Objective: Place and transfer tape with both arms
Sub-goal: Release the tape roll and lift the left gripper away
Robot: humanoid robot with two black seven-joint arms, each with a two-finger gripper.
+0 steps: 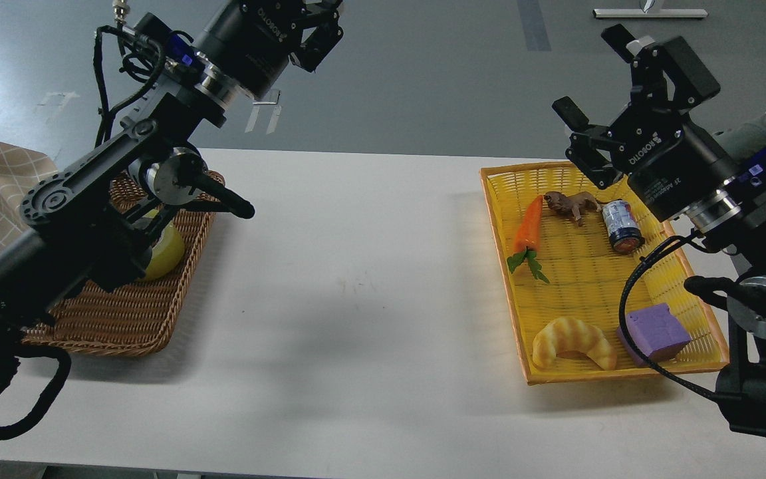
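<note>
Progress: we judge transfer finished | translucent yellow tape roll (165, 251) lies in brown wicker basket (131, 313), frame left, behind our arm | left end effector (320, 32) cannot tell | right end effector (596, 100) released, empty.

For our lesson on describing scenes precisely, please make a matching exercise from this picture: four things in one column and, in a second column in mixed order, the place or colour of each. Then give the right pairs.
Column 1
1. tape
2. carrot
3. purple block
4. croissant

Column 2
A. near right corner of the yellow tray
B. orange with green leaves, lying in the yellow tray
C. in the brown wicker basket, partly hidden by the left arm
D. golden, near front edge of the yellow tray, left of the block

Pairs: 1-C, 2-B, 3-A, 4-D
</note>
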